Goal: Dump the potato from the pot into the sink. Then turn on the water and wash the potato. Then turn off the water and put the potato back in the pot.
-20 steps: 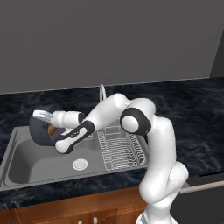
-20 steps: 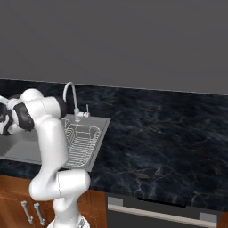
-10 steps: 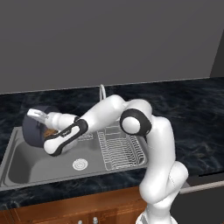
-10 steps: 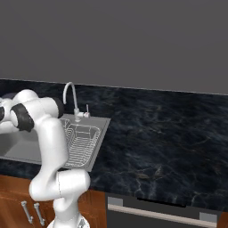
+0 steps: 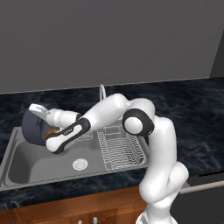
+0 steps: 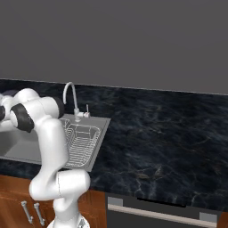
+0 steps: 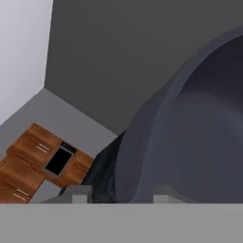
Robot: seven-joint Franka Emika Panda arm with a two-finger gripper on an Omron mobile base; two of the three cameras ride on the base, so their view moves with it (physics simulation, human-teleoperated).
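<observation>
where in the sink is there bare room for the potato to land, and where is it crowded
The sink floor lies bare around the drain, from the front wall back toward the tipped pot. The back left is crowded by the pot, with the gripper shut on its rim. The wire rack fills the right side. The counter right of the sink is also free.

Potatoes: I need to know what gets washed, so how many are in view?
1. A brown-orange potato shows at the mouth of the tipped pot, held over the sink by the claw. More could be hidden deeper inside the pot.
</observation>
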